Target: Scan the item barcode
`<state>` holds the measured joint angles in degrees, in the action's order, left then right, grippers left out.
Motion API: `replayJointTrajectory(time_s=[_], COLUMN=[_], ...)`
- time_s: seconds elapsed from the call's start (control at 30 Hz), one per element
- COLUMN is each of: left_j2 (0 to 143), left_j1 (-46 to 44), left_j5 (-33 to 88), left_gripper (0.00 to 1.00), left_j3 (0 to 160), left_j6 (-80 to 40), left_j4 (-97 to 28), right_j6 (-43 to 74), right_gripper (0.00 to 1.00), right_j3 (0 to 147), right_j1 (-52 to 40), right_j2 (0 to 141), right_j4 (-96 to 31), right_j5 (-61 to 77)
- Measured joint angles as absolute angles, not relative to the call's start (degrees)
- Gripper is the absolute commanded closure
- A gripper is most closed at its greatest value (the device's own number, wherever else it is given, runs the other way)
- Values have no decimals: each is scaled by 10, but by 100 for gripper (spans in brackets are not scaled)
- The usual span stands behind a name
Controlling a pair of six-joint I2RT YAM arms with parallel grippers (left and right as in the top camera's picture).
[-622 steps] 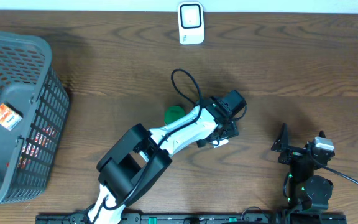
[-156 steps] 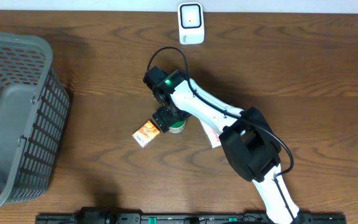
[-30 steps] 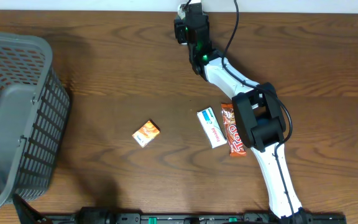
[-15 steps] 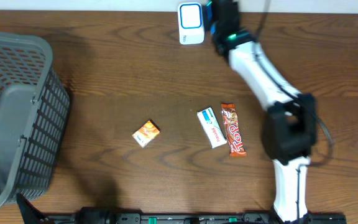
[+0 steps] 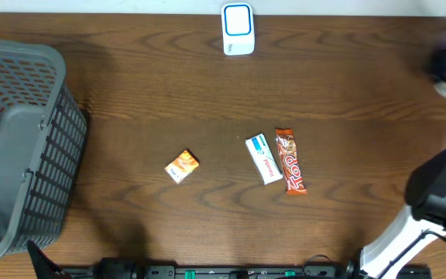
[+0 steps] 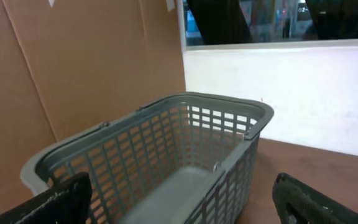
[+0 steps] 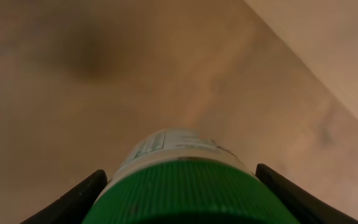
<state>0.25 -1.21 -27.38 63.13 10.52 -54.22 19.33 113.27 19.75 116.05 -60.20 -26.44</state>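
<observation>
We risk a missed scan or a drop
Our right gripper (image 7: 180, 200) clasps the bottle (image 7: 166, 146) at its green cap (image 7: 179, 183), well apart from the scanner (image 5: 237, 29); a slack hold could spill it. Our left gripper (image 6: 185, 199) gapes empty.
</observation>
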Motion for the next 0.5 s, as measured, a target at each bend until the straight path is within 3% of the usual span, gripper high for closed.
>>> replayJointTrajectory(time_s=[0.27,0.5], left_j2=[3,3], left_j1=[-12,-12], left_j5=[-274,-274], left_gripper=[7,7], left_j3=[631,631], left_j6=[105,105], left_j4=[-555,-571], right_j6=[217,220], right_gripper=[30,33], right_j3=[1130,1130], right_j1=[394,466], right_j2=[1171,1220], right_j4=[-618,-610], right_j5=[-150,-101])
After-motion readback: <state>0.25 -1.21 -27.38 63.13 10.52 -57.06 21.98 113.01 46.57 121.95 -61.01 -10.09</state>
